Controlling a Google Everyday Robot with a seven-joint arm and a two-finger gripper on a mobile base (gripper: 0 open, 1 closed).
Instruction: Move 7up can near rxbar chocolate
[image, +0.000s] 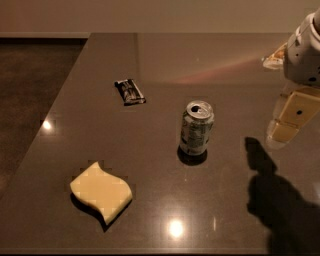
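the 7up can (196, 128) stands upright on the dark glossy bench (150, 170), its silver top and tab hole facing up. the rxbar chocolate (129, 92) lies flat behind and to the left of the can, well apart from it. a pale yellow wavy sponge (101, 191) lies in front and to the left of the can, also well apart. the gripper (285, 131) hangs to the right of the can, clear of it, and its dark shadow (280, 200) falls on the bench in front and to the right of the can.
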